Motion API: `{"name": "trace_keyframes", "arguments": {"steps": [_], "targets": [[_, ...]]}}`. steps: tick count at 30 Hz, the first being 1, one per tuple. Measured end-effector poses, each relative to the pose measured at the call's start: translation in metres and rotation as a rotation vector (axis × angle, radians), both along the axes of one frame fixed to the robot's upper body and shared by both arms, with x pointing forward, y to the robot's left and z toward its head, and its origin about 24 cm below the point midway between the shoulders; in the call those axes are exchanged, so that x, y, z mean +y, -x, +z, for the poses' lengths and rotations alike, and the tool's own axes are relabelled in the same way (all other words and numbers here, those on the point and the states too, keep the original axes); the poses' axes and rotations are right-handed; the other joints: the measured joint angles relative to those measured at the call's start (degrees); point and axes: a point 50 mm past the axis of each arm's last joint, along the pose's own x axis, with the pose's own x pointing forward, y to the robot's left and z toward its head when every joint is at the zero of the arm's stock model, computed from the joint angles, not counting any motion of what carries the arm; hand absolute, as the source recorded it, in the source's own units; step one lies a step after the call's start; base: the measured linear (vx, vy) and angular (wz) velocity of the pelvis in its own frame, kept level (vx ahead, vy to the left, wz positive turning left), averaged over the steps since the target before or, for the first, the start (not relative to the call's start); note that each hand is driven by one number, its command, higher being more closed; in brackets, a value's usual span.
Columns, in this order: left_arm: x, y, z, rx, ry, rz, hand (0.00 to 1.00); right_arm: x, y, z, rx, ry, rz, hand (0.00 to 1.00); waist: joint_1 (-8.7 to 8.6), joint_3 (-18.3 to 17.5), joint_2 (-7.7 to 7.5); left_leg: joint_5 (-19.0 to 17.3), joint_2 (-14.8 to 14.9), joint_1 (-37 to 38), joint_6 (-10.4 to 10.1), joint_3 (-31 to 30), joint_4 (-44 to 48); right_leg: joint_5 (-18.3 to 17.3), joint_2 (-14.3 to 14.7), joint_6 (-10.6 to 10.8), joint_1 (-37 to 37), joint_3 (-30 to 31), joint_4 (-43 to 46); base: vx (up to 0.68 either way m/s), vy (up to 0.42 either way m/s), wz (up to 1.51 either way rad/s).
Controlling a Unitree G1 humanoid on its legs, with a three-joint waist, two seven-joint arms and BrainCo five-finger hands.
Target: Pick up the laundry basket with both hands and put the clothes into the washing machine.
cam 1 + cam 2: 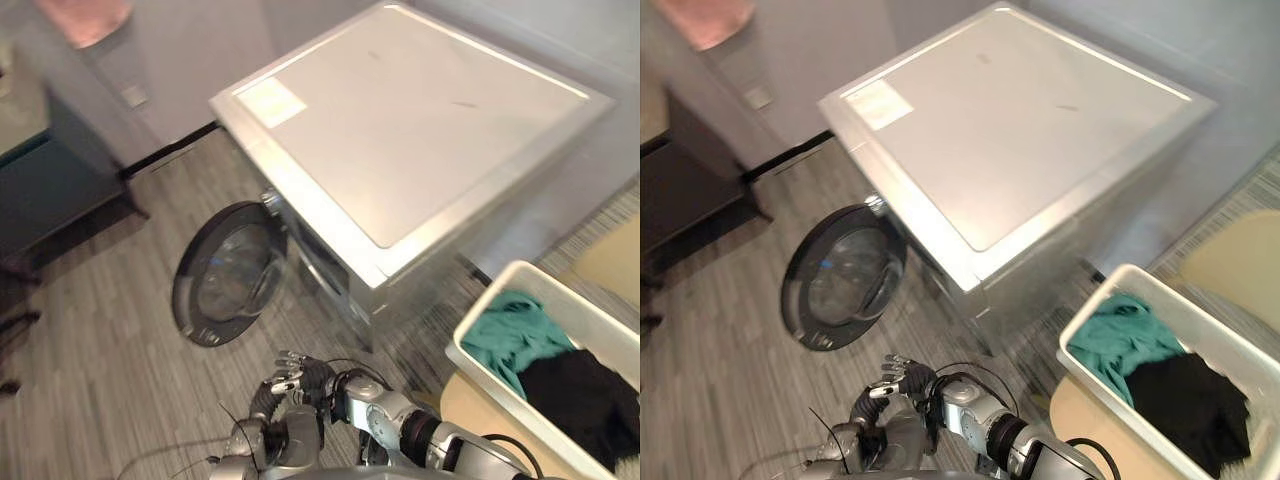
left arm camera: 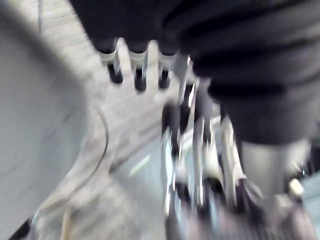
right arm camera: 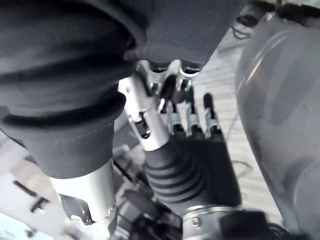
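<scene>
Close in front of the robot, low over the grey plank floor (image 1: 110,380), the left robot hand (image 3: 202,150) and the right robot hand (image 1: 322,380) meet almost fingertip to fingertip. Both have their fingers loosely extended and hold nothing. The right wrist view shows the palm of the left robot hand and its straight fingers (image 3: 191,117) from close up, and the left wrist view shows that hand's own dark tips in a row. Well apart from both, off to the robot's right and a little farther out, the white laundry basket (image 1: 478,318) rests on a tan chair (image 1: 470,410), touched by neither hand. Its long axis runs from the machine side away toward the right edge of the eye views. A teal garment (image 1: 515,335) lies at the machine end and a black garment (image 1: 585,395) behind it. The right eye view takes in more of the basket's far rim. Beyond the hands stands the washing machine (image 1: 400,120), its round dark door (image 1: 225,275) swung open to the left. A dark cabinet (image 1: 40,190) stands farther left.
</scene>
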Motion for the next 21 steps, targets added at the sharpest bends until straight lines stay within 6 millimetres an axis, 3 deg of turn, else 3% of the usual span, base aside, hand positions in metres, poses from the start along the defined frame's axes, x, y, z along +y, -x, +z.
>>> {"name": "trace_keyframes", "arguments": {"steps": [2, 5, 6, 7, 8, 9, 10, 12, 13, 15, 17, 19, 20, 21], "targets": [[0.016, -0.015, 0.006, -0.035, -0.031, 0.081, 0.00, -0.020, -0.005, -0.003, -0.033, 0.037, -0.032, 0.00, -0.76, 0.01, 0.00, -0.14, 0.77, -0.05, 0.17, 3.97, 0.04, 1.92, 0.72, 1.22, -1.85, 4.27, -0.15, -0.11, 0.185, -1.31], [0.043, -0.022, 0.012, -0.061, -0.085, 0.138, 0.00, -0.072, -0.015, -0.003, -0.145, 0.149, -0.094, 0.00, -3.80, 0.24, 0.06, -2.83, 1.93, -0.97, 2.15, 9.42, 2.39, 4.91, 2.18, 2.64, -3.71, 11.41, -2.07, -0.14, 0.195, -1.31], [0.058, -0.019, 0.012, -0.056, -0.117, 0.144, 0.00, -0.099, -0.018, 0.001, -0.200, 0.189, -0.148, 0.00, -4.63, 0.70, -0.43, -3.82, 2.74, -1.76, 2.60, 12.02, 4.21, 4.77, 2.49, 4.03, -4.96, 13.96, -2.58, -0.19, 0.196, -1.18], [0.073, -0.017, 0.014, -0.051, -0.149, 0.137, 0.00, -0.130, -0.021, 0.008, -0.270, 0.244, -0.209, 0.00, -5.55, 1.24, -0.90, -4.30, 3.25, -2.65, 3.07, 14.32, 4.96, 3.57, 1.15, 4.29, -7.22, 12.79, -1.58, -0.21, 0.190, -1.11], [0.081, -0.018, 0.017, -0.055, -0.167, 0.132, 0.00, -0.149, -0.020, 0.010, -0.292, 0.275, -0.250, 0.00, -5.64, 1.80, -1.40, -4.50, 3.25, -2.78, 3.27, 15.60, 5.33, 3.61, 0.30, 4.34, -8.01, 12.09, -1.19, -0.21, 0.189, -0.86], [0.100, -0.021, 0.023, -0.064, -0.210, 0.136, 0.00, -0.185, -0.014, 0.014, -0.318, 0.344, -0.330, 0.00, -5.96, 2.93, -2.07, -5.54, 3.61, -3.88, 3.79, 16.74, 7.22, 4.73, -0.47, 5.83, -9.41, 11.55, -0.52, -0.20, 0.178, -0.56], [0.120, -0.025, 0.031, -0.073, -0.241, 0.165, 0.00, -0.216, -0.007, 0.019, -0.335, 0.405, -0.406, 0.00, -6.67, 4.06, -2.59, -6.63, 4.41, -5.13, 4.45, 17.64, 9.56, 4.87, -0.59, 6.01, -10.51, 11.56, 0.56, -0.19, 0.163, -0.41], [0.146, -0.032, 0.047, -0.110, -0.284, 0.209, 0.00, -0.241, 0.006, 0.023, -0.336, 0.444, -0.489, 0.00, -6.72, 5.05, -3.91, -7.46, 5.14, -6.62, 5.07, 18.65, 11.72, 4.83, -0.71, 6.08, -12.34, 11.73, 2.04, -0.17, 0.115, -0.33], [0.167, -0.038, 0.062, -0.144, -0.327, 0.256, 0.00, -0.252, 0.017, 0.024, -0.338, 0.468, -0.534, 0.00, -6.78, 5.81, -5.25, -8.02, 6.02, -7.78, 5.42, 19.83, 13.31, 4.86, -1.23, 6.20, -14.06, 10.85, 2.75, -0.18, 0.111, -0.56], [0.178, -0.043, 0.072, -0.183, -0.325, 0.324, 0.00, -0.256, 0.025, 0.020, -0.321, 0.474, -0.579, 0.00, -6.68, 6.83, -5.68, -9.14, 7.65, -8.18, 5.60, 21.24, 15.37, 5.87, -1.27, 6.84, -14.41, 9.82, 1.90, -0.12, 0.069, -0.58], [0.176, -0.034, 0.067, -0.182, -0.298, 0.380, 0.00, -0.250, 0.024, 0.018, -0.313, 0.437, -0.660, 0.00, -6.32, 6.93, -5.59, -11.15, 11.36, -7.10, 5.67, 25.59, 18.14, 7.67, 0.45, 7.19, -14.15, 11.39, -0.24, -0.07, 0.055, -1.02], [0.169, -0.028, 0.061, -0.187, -0.267, 0.409, 0.00, -0.250, 0.024, 0.017, -0.308, 0.414, -0.731, 0.00, -5.94, 7.16, -5.31, -12.11, 13.86, -5.98, 5.71, 28.25, 19.18, 7.71, 0.21, 7.19, -14.30, 9.45, -0.53, -0.02, 0.043, -1.03], [0.165, -0.026, 0.058, -0.187, -0.244, 0.424, 0.00, -0.250, 0.026, 0.016, -0.298, 0.408, -0.760, 0.00, -5.77, 7.30, -5.36, -12.49, 14.69, -5.26, 5.63, 29.22, 19.57, 7.64, -0.30, 7.11, -14.29, 8.64, -0.07, 0.01, 0.062, -0.98], [0.154, -0.022, 0.048, -0.180, -0.179, 0.462, 0.00, -0.252, 0.030, 0.012, -0.275, 0.409, -0.818, 0.00, -5.47, 7.33, -5.33, -13.10, 15.98, -3.73, 5.38, 30.42, 20.16, 7.31, -3.04, 6.89, -13.55, 5.67, 1.85, 0.03, 0.027, -0.67]]}}
